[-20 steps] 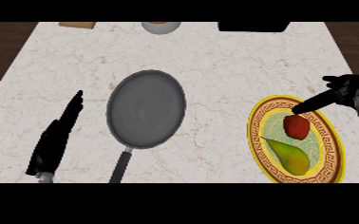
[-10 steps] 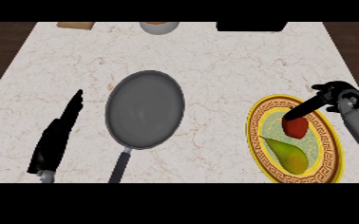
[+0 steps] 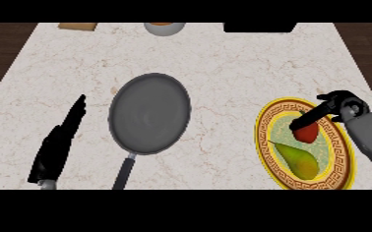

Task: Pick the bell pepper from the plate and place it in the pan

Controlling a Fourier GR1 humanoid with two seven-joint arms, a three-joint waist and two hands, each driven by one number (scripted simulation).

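A red bell pepper (image 3: 308, 133) lies on the yellow-rimmed plate (image 3: 263, 128) at the right of the counter. My right hand (image 3: 340, 104) is just above and right of it. Its fingers (image 3: 311, 118) stretch straight down-left and their tips touch the pepper's top, hiding part of it; the thumb is apart from the pepper. The hand is open. The grey pan (image 3: 149, 112) sits left of centre with its handle (image 3: 123, 173) pointing toward me, and nothing lies in it. My left hand (image 3: 61, 142) rests open at the far left, fingers pointing away.
A green pear (image 3: 298, 159) lies on the same plate, just below the pepper. At the counter's back edge stand a bowl (image 3: 163, 28), a brown board (image 3: 76, 26) and a dark object (image 3: 259, 27).
My right hand has come down and inward from the right edge; its fingers, earlier just above the pepper, now reach the pepper's top. Pepper, pan and left hand have not moved.
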